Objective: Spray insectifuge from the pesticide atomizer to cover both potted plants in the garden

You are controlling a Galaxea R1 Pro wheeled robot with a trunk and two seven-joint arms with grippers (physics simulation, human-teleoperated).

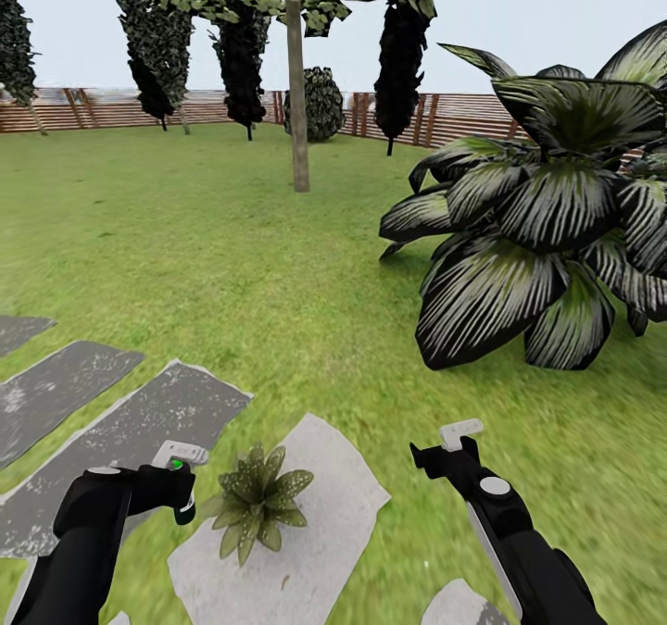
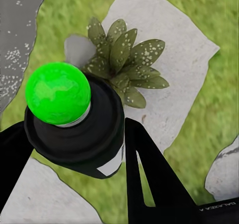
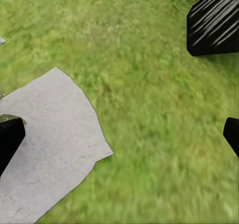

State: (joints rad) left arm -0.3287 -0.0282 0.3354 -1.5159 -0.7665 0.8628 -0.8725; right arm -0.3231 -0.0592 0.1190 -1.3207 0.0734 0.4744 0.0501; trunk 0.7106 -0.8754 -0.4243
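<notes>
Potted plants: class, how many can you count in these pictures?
1. A potted plant sits on the pale stepping stone beside the left gripper. Another may lie outside the views.

Stepping stone [image 1: 333,505] matt, rough; fence [image 1: 93,111] slatted wood; palm leaves [image 1: 547,236] glossy (white-striped)

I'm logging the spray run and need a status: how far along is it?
Done: the left pincer is shut on the atomizer, so pickup looks complete. In hand: it hangs over a potted plant on a pale stepping stone; no spray is visible. Left: covering this plant, then a second one. The right pincer is open.
</notes>
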